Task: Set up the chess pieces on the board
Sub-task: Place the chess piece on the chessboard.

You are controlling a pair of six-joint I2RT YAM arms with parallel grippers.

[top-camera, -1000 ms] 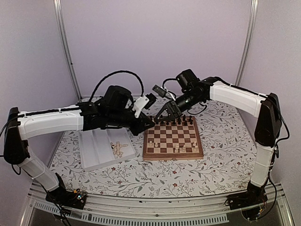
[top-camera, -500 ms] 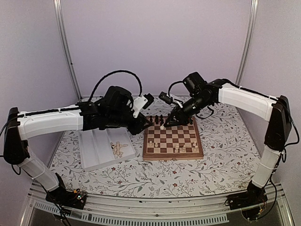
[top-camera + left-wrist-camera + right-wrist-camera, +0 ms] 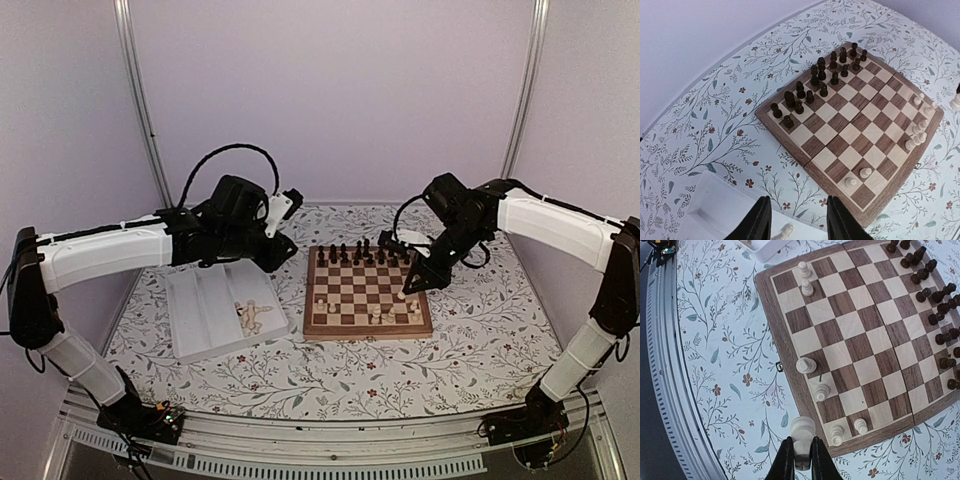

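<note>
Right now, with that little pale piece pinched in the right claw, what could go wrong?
The right gripper holds a pale chess piece near the board corner, where pale pieces already stand close together; lowering it could topple them. The grip sits high on the piece, so it might tilt on release. The left gripper hangs open over the white tray, its aim still unsettled.

mid-board [image 3: 365, 293]: open | far rows: dark chessmen [image 3: 362, 255] | near edge: pale pieces [image 3: 378, 314]

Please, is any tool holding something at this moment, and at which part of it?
The right tool holds a pale chess piece, pinched high on its body, the base free. The left tool is open and holds nothing.
</note>
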